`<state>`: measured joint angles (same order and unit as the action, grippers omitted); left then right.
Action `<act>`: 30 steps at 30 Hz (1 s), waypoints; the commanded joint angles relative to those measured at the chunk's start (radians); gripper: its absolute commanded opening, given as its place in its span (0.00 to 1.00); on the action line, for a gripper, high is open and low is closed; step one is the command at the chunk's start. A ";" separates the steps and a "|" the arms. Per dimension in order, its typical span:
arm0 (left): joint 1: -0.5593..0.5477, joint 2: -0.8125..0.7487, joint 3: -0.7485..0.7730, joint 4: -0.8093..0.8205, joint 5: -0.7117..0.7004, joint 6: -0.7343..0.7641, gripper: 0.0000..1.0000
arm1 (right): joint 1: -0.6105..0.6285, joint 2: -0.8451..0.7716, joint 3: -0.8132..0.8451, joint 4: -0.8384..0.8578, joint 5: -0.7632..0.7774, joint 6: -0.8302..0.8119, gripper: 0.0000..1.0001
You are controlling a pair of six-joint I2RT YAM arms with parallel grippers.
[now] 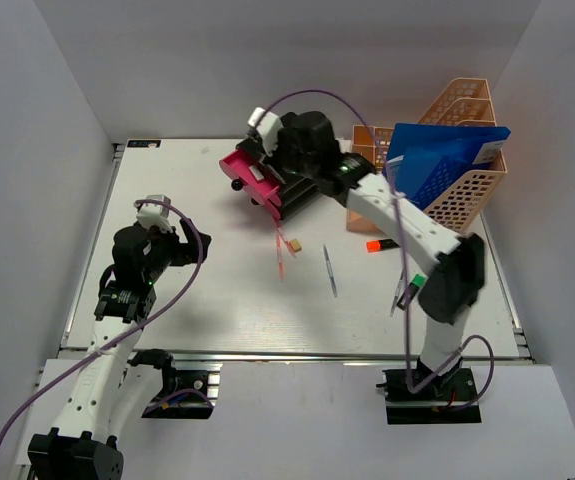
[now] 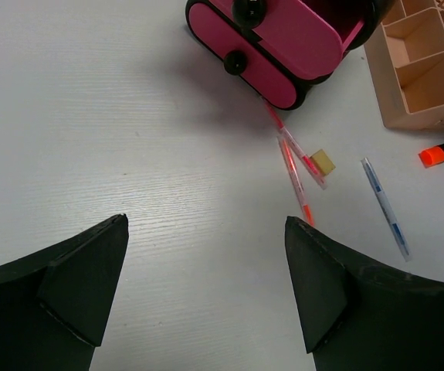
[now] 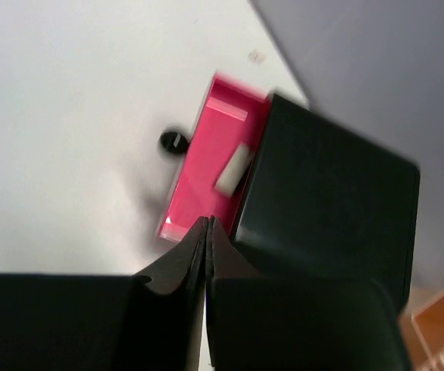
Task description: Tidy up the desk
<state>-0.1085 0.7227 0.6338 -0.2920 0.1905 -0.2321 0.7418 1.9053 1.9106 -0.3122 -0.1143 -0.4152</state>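
Left wrist: desk (image 2: 129, 139) lies below spread left tool (image 2: 206, 224).

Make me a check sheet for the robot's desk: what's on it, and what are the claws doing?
Surface: white desk, silver front rail.
Job's things: drawer box, pink drawer pulled open; peach rack holding blue folder.
Clutter: red pens, blue pen, orange highlighter, tan block, loose.
Grippers: left gripper open over the desk; right gripper shut above the drawer.
Cables: purple cable on each arm.
Surroundings: grey walls.
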 commanded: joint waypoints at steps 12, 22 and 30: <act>0.003 0.003 0.021 0.025 0.098 0.036 0.33 | -0.119 -0.398 -0.817 0.062 -0.094 0.185 0.39; 0.003 0.003 0.018 0.022 0.070 0.030 0.78 | -0.128 -0.126 -0.762 0.215 -0.142 0.349 0.58; 0.003 0.001 0.018 0.024 0.079 0.034 0.79 | -0.124 -0.022 -0.720 0.297 -0.121 0.407 0.58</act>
<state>-0.1085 0.7296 0.6338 -0.2829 0.2665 -0.2054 0.6155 1.8938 1.1576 -0.1040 -0.2401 -0.0525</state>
